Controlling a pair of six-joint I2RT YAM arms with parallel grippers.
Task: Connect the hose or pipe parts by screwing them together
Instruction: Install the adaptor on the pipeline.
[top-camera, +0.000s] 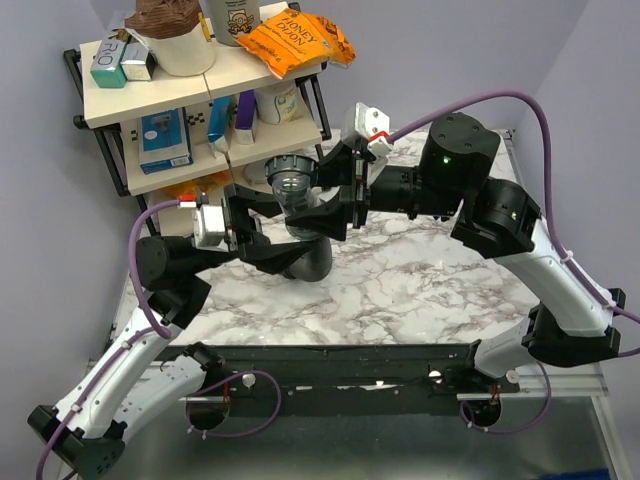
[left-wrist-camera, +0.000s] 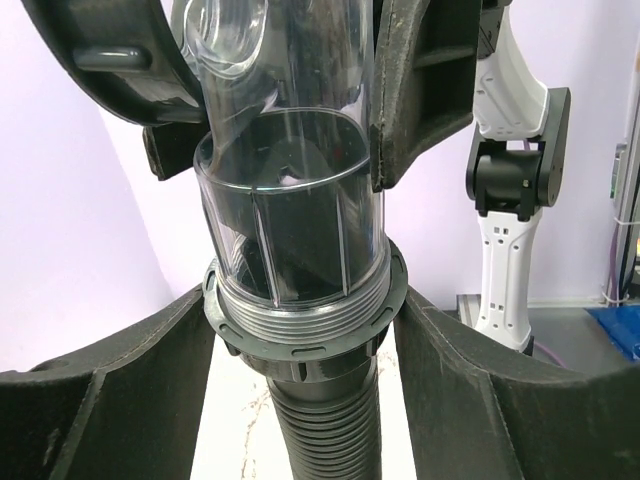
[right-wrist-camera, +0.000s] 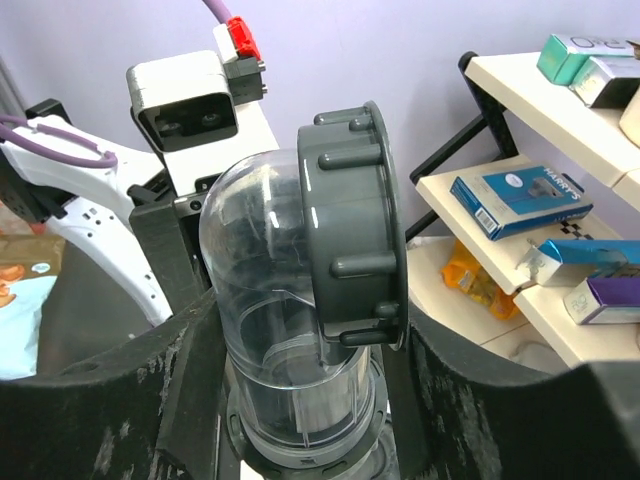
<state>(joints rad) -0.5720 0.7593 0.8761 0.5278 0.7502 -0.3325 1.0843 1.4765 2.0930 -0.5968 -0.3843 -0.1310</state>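
Note:
A clear elbow pipe fitting (right-wrist-camera: 260, 300) with a wide grey ribbed mouth (right-wrist-camera: 355, 220) stands upright above the table. Its grey threaded lower end (left-wrist-camera: 300, 315) sits in the flanged collar (left-wrist-camera: 300, 345) of the black ribbed hose (left-wrist-camera: 325, 430), which hangs down toward the marble table (top-camera: 420, 290). My left gripper (left-wrist-camera: 305, 300) is shut on the collar, one finger (left-wrist-camera: 130, 380) touching the flange on each side. My right gripper (right-wrist-camera: 300, 330) comes in from the right and is shut on the clear body. In the top view the two grippers (top-camera: 262, 215) (top-camera: 338, 195) meet at the fitting (top-camera: 292, 185).
A black-framed shelf rack (top-camera: 200, 130) with boxes, bottles and an orange snack bag (top-camera: 295, 40) stands just behind the fitting at the back left. The same shelves (right-wrist-camera: 520, 190) show close on the right in the right wrist view. Purple cables loop over both arms.

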